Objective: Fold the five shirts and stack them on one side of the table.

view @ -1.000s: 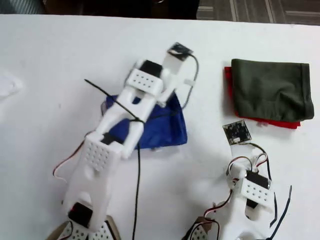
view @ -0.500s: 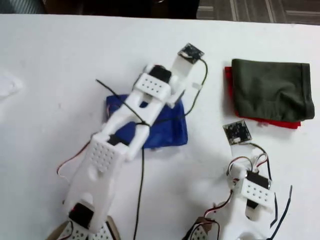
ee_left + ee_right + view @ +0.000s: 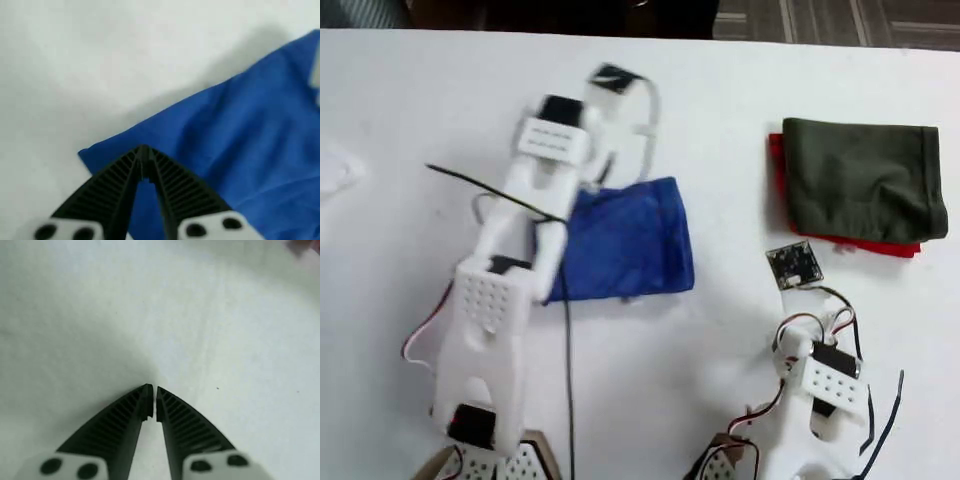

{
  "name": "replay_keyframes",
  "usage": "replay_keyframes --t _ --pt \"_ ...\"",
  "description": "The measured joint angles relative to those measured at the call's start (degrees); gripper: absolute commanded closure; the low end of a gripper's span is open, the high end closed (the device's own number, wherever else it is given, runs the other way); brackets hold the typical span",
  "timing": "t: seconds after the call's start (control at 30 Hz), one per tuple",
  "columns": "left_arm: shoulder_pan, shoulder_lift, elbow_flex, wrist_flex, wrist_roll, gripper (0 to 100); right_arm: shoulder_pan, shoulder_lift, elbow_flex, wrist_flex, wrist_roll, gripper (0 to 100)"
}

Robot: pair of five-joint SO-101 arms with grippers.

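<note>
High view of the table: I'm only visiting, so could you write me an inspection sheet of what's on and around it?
Surface: white table, smooth.
Job's things: blue shirt folded, mid-table; green shirt folded, stacked on red shirt.
Clutter: pale crumpled thing at the table's edge, unidentifiable.
Grippers: left gripper shut above the blue shirt's corner; right gripper shut over bare table.
Cables: black cable fastened to the left arm; thin wires loose.
Surroundings: dark floor beyond the far edge.
</note>
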Motion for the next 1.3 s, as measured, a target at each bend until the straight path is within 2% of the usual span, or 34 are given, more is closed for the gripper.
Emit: replay_keyframes --t 0.1,0.2,0.43,0.67,0.73,0.97,1.07,1.3 --pt "-3.16 0.00 1.23 0.00 0.00 97 -0.62 0.00 -4.92 3.16 -6.07 97.9" --pt "-4.13 0.00 1.41 -1.14 0.09 97 -5.36 0.00 -13.54 9.93 -10.55 97.9" --pt "-4.13 0.35 4.40 -4.57 0.09 97 -24.18 0.00 -28.57 17.85 -18.20 98.0" --pt "-5.54 3.96 4.40 -6.42 1.05 97 -41.85 1.32 -30.42 17.85 -20.13 98.0" --pt "-5.98 4.66 4.40 -7.30 1.49 97 -44.84 4.84 -29.89 16.44 -20.13 98.0" --pt "-7.47 5.45 4.31 -7.74 1.67 97 -45.45 22.15 -29.89 8.62 -20.13 98.0" --pt "-8.26 5.45 4.31 -7.74 1.67 97 -43.60 28.13 -29.89 7.82 -20.13 98.0" --pt "-8.44 5.45 4.31 -7.38 1.67 97 -39.65 31.12 -29.89 7.65 -20.13 98.0"
